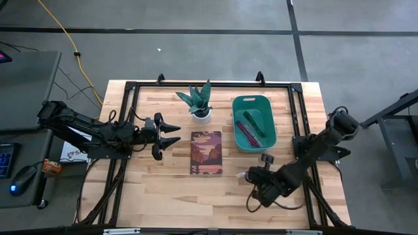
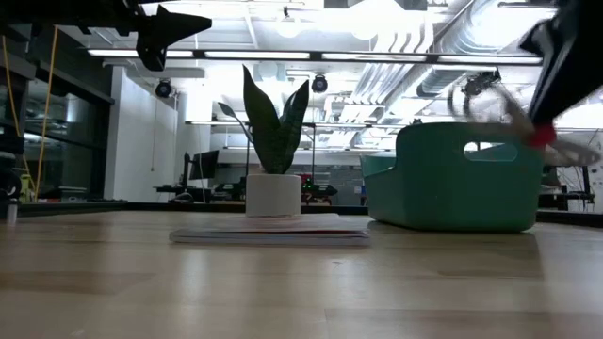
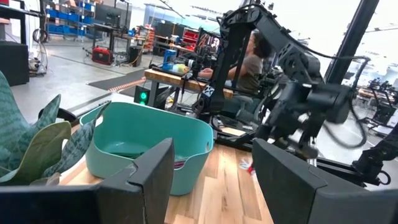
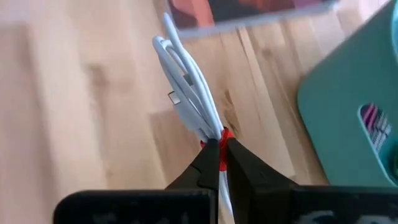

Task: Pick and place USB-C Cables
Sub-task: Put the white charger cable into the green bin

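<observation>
Your right hand (image 4: 219,149) has its dark fingers pressed together on a coiled white USB-C cable (image 4: 186,87) at its red tie, held above the pale wood-plank surface (image 1: 163,189) near the middle, just in front of the teal plastic bin (image 1: 254,121). Your left hand (image 1: 171,134) hovers half open over the left edge, beside the flat illustrated notebook (image 1: 206,152). Only the right wrist view shows you the cable's silver plug, while the high view reveals more cables lying inside the round-cornered bin.
</observation>
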Available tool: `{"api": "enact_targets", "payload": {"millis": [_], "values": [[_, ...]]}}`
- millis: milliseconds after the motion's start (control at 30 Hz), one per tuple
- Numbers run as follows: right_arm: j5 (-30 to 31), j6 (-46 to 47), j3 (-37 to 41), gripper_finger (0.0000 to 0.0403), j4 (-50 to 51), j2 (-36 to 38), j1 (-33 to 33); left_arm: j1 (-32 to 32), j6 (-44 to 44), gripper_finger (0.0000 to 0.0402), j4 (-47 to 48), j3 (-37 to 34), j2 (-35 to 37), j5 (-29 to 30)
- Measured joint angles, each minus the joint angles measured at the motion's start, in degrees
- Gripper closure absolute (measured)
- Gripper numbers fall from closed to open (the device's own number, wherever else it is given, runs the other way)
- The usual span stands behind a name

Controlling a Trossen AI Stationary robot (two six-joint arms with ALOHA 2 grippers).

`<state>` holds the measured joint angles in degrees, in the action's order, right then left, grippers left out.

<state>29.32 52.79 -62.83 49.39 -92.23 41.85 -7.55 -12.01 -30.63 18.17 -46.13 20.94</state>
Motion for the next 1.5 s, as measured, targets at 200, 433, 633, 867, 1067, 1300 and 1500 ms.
{"api": "enact_targets", "payload": {"millis": [200, 433, 633, 867, 1067, 1300, 1500], "values": [[3.68, -0.83, -0.02, 0.0403, -3.85, 2.67, 2.38, 0.00, -0.89, 0.0206, -0.01, 0.00, 0.00, 0.00], [-3.86, -11.17, 9.25, 0.0402, -27.39, 3.04, -1.76, 0.01, -1.49, 0.0206, -0.02, 0.00, 0.00, -0.03], [-8.51, -31.59, 13.69, 0.0402, -52.15, 3.18, -10.20, 0.02, -1.53, 0.0206, -0.07, 0.00, 0.02, -1.27], [-8.57, -51.52, 13.99, 0.0401, -65.86, 7.15, -18.01, 0.02, 0.07, 0.0206, -0.04, 0.00, 0.00, -3.16], [-8.20, -57.31, 15.49, 0.0401, -69.93, 13.87, -21.64, 0.02, 0.63, 0.0206, -0.05, 0.00, 0.00, -5.81], [-9.03, -54.50, 32.73, 0.0402, -88.80, 25.32, -24.79, 0.02, 0.71, 0.0206, -0.47, 0.00, 0.00, -5.91], [-9.46, -51.59, 35.87, 0.0402, -89.31, 28.28, -23.95, 0.02, 1.72, 0.0206, -0.92, 0.00, 0.00, -5.89]]}}
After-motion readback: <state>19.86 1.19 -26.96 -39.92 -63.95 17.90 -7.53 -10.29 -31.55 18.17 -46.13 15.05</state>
